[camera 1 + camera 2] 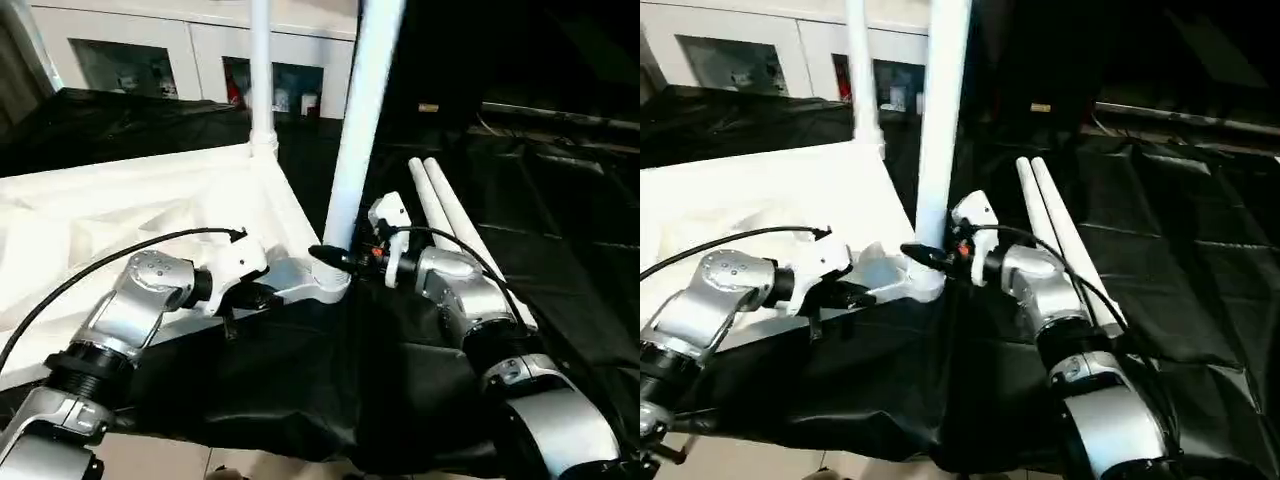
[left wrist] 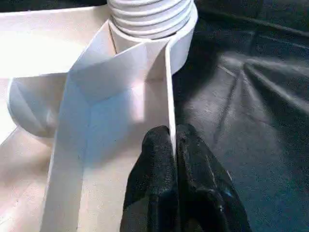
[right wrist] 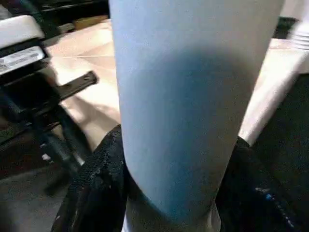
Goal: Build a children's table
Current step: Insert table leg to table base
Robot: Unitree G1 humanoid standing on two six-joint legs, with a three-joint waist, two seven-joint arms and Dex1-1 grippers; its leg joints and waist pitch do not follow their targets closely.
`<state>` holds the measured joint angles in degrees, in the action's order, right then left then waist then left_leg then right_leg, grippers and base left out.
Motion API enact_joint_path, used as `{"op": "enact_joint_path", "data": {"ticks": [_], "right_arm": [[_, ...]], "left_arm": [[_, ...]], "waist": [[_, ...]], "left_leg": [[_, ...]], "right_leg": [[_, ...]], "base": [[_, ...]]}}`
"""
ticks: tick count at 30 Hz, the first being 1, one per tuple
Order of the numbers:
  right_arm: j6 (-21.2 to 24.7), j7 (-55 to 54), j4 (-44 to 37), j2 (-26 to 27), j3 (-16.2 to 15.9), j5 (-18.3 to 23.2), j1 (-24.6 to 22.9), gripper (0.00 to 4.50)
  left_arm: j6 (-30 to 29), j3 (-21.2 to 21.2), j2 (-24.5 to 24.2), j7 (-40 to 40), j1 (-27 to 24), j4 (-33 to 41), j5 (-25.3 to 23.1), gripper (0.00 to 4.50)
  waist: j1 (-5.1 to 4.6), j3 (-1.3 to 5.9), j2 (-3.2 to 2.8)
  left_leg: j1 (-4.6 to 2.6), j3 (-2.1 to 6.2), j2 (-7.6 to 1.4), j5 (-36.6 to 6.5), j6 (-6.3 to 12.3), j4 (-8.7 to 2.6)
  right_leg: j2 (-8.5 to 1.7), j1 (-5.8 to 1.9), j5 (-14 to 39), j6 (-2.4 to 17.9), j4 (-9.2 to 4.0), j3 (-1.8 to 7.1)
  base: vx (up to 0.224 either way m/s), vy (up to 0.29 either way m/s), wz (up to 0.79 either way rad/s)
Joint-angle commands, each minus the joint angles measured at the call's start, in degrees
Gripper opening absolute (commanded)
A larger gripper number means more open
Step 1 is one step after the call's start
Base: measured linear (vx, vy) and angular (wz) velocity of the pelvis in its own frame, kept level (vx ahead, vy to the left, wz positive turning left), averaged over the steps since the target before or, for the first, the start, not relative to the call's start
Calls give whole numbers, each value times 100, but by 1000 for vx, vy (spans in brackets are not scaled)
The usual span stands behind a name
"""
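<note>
The children's table top (image 1: 90, 215) lies upside down on black cloth, ribbed underside up. One white leg (image 1: 262, 70) stands upright in its far corner socket. A second leg (image 1: 362, 110) rises from the near corner socket (image 1: 325, 285), leaning slightly. My right gripper (image 1: 330, 255) is shut on this leg just above the socket, with a black finger (image 3: 96, 183) on either side of the tube (image 3: 193, 96). My left gripper (image 1: 245, 298) is shut on the top's thin raised rim (image 2: 170, 87) close to that corner, its fingertips (image 2: 159, 145) pinching the wall. Two loose legs (image 1: 450, 220) lie side by side to the right.
Black cloth (image 1: 300, 380) covers the work surface and hangs over its near edge. White cabinets with glass doors (image 1: 130, 60) stand behind. A black cable (image 1: 110, 260) loops over my left forearm. Dark equipment (image 1: 560, 110) sits at the back right.
</note>
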<state>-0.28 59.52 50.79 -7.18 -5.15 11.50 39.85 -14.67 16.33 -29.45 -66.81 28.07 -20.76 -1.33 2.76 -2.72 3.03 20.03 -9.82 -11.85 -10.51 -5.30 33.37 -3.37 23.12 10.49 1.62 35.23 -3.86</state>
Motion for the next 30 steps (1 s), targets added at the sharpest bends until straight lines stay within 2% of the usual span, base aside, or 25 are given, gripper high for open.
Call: {"op": "enact_joint_path", "data": {"ticks": [1, 3, 4, 5, 6, 9, 14, 17, 18, 22, 24, 26, 27, 30], "right_arm": [[260, 269, 306, -104, -331, -294, -373, 191], [276, 387, 279, -153, -407, -343, -423, 191], [250, 526, 256, -255, -567, -479, -487, 191], [243, 543, 253, -271, -591, -502, -495, 191], [215, 571, 250, -306, -641, -554, -512, 191], [169, 620, 268, -336, -631, -605, -523, 191], [129, 421, 284, -330, -585, -662, -518, 191], [179, 131, 320, -205, -343, -418, -453, 191], [258, 65, 297, -147, -169, -249, -432, 191], [444, -11, 171, -97, 213, 115, -498, 191], [485, -31, 147, -100, 316, 214, -554, 191], [482, -45, 125, -116, 353, 255, -644, 191], [471, -61, 91, -120, 370, 270, -729, 191], [415, -125, 10, -106, 436, 290, -942, 191]], "left_arm": [[347, 292, 145, -688, -30, 500, 471, 0], [332, 319, 113, -764, -44, 532, 478, 0], [356, 381, 69, -852, -50, 556, 438, 0], [366, 391, 64, -861, -50, 556, 428, 0], [398, 410, 63, -862, -42, 532, 395, 0], [482, 409, 94, -849, -5, 440, 331, 0], [550, 406, 112, -766, 54, 359, 257, 0], [618, 393, 115, -671, 69, 297, 222, 0], [644, 389, 112, -610, 65, 279, 193, 0], [671, 357, 119, -516, 47, 254, 167, 0], [687, 350, 118, -489, 43, 240, 158, 0], [701, 344, 121, -480, 46, 225, 148, 0], [714, 336, 125, -471, 52, 210, 138, 0], [755, 314, 140, -444, 73, 163, 110, 0]], "waist": [[7, 286, -61], [23, 279, -59], [28, 271, -62], [40, 269, -87], [42, 264, -76], [51, 265, -78], [46, 286, -68], [46, 286, -68], [46, 296, -60], [54, 311, -62], [74, 317, -65], [76, 325, -62], [85, 324, -83], [109, 314, -73]], "left_leg": [[-24, 15, -173, -1292, 196, -403], [-19, 18, -177, -1311, 195, -414], [-32, 19, -174, -1399, 166, -421], [-38, 24, -172, -1433, 153, -422], [-41, 21, -177, -1494, 137, -427], [-57, 35, -182, -1639, 64, -437], [-65, 42, -185, -1713, 6, -449], [-63, 47, -183, -1757, -19, -455], [-73, 50, -186, -1773, -41, -454], [-70, 43, -190, -1706, -24, -452], [-87, 27, -195, -1677, -9, -441], [-56, 35, -194, -1587, -7, -451], [-59, 33, -193, -1554, -4, -451], [-63, 28, -195, -1596, -10, -455]], "right_leg": [[-447, -251, 1578, 1125, -451, 308], [-440, -255, 1512, 1148, -436, 306], [-442, -245, 1661, 1126, -457, 302], [-449, -246, 1722, 1113, -466, 302], [-443, -238, 1806, 1075, -480, 305], [-447, -225, 1967, 1033, -496, 307], [-437, -226, 1785, 1078, -478, 305], [-444, -221, 1845, 1061, -488, 307], [-447, -219, 1882, 1051, -489, 307], [-446, -228, 1680, 1103, -471, 310], [-446, -215, 1559, 1134, -471, 320], [-443, -246, 1438, 1157, -442, 309], [-446, -243, 1386, 1164, -441, 310], [-453, -239, 1467, 1122, -459, 313]], "base": [[0, 0, 0], [0, 0, 0], [0, 0, 0], [0, 0, 0], [0, 0, 0], [0, 0, 0], [0, 0, 0], [0, 0, 0], [0, 0, 0], [0, 0, 0], [0, 0, 0], [0, 0, 0], [0, 0, 0], [0, 0, 0]]}}
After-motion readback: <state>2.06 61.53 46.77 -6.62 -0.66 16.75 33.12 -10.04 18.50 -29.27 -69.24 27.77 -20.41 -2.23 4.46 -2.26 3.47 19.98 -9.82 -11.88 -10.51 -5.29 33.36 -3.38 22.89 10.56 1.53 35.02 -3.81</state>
